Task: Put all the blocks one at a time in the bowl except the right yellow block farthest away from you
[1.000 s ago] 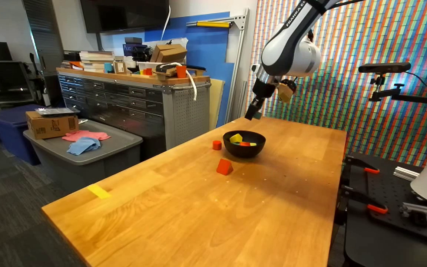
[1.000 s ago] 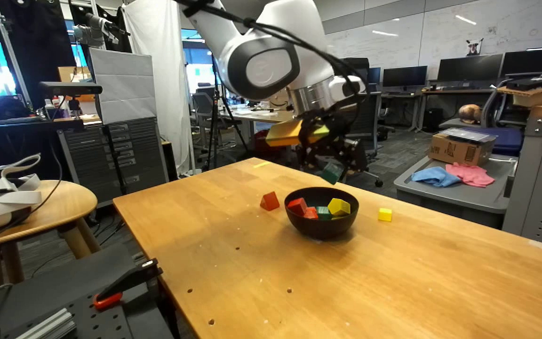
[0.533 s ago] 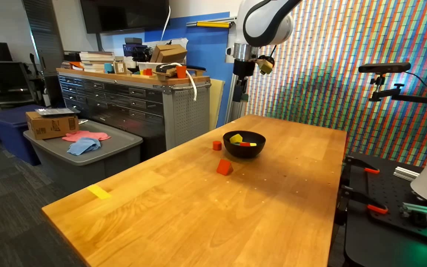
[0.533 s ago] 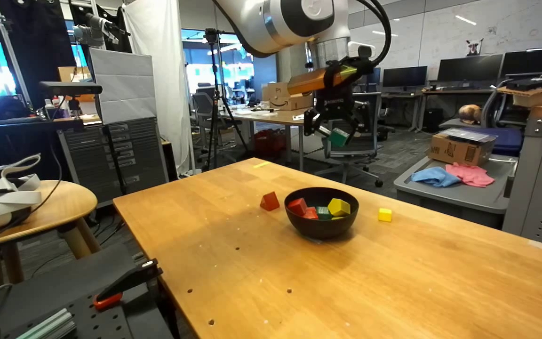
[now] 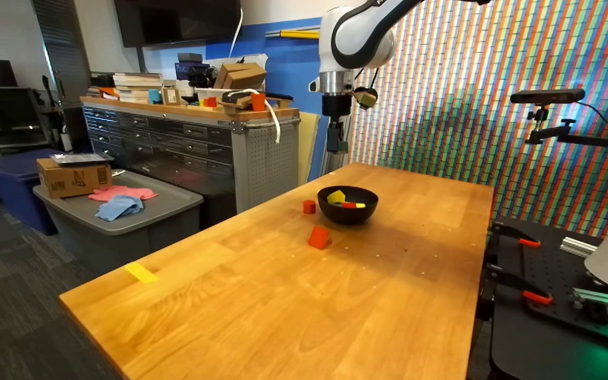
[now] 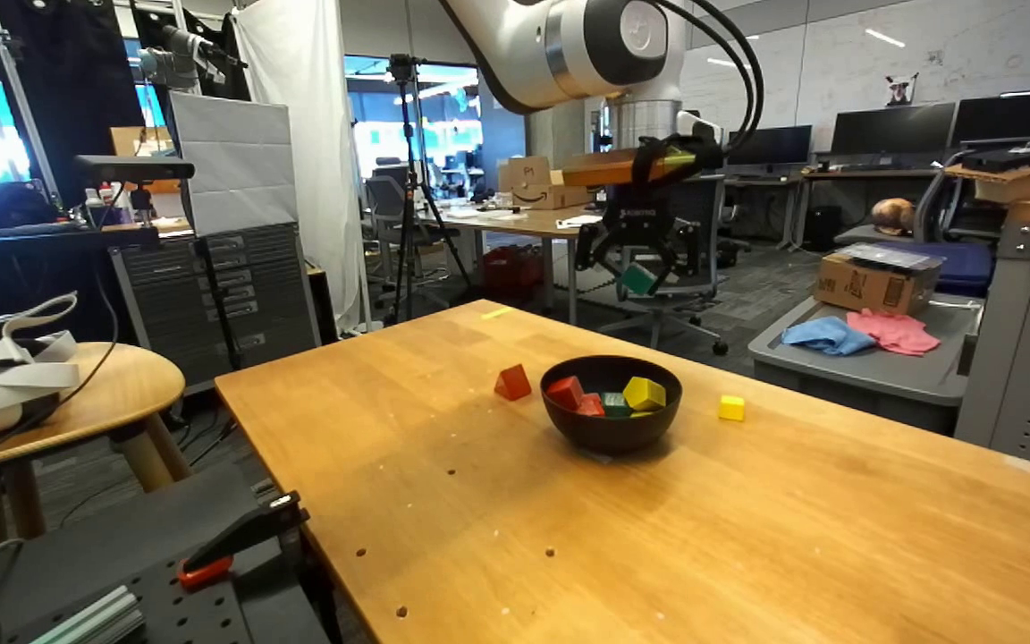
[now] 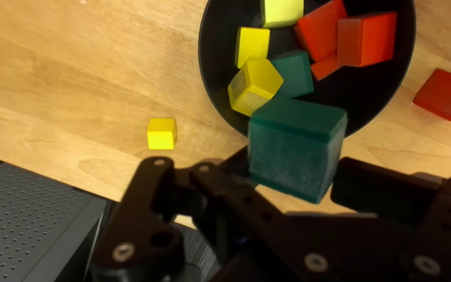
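In an exterior view: pincer (image 6: 639, 275) is grasping a green block (image 6: 637, 280), tilted; we note both hanging well clear of the table (image 6: 747, 537). Black bowl (image 6: 609, 435) upright on the table; in it we make out red blocks (image 6: 564, 392), another green block (image 6: 615, 404), a larger yellow block (image 6: 645, 394). Red triangular block (image 6: 512, 383) just left of the bowl, small yellow block (image 6: 731, 409) near it on the right.

In an exterior view: we have the red triangular block on the bowl's near side and a small red block (image 5: 309, 206) just left of the bowl. Strip of yellow tape (image 5: 141, 272) on the table, near left.

Wrist view: we look past the held green block into the bowl. Three yellow blocks (image 7: 253, 45) on its left side, red blocks to their right. Outside, small yellow block left, a red block (image 7: 446, 94) right, both apart from the bowl.
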`<state>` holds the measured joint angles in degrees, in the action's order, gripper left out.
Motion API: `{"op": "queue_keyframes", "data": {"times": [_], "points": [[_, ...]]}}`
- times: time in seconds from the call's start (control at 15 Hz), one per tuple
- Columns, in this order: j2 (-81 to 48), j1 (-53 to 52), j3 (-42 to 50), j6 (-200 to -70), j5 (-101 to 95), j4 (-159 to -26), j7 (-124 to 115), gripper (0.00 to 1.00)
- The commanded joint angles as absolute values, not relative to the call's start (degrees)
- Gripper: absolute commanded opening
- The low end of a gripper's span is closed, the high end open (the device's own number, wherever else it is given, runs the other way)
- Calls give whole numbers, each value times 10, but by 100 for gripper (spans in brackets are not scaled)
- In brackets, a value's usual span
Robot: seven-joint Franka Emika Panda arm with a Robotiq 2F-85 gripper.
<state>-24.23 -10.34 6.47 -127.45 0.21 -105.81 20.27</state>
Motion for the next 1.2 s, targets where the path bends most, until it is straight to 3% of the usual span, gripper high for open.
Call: {"op": "queue_keyframes", "data": {"times": [0.0, 0.4, 0.47, 0.53, 0.8, 0.87, 1.13], "points": [[-276, -54, 12, -1267, -6, -1030, 188, 16], [-268, -30, -12, -1293, -11, -1072, 188, 21], [-270, -25, -16, -1304, -7, -1075, 196, 66], [-272, -24, -17, -1307, -7, -1077, 192, 67], [-264, -21, -22, -1328, -9, -1101, 188, 96], [-258, -22, -23, -1330, -10, -1107, 189, 100], [-238, -37, -22, -1370, -35, -1126, 173, 100]]}}
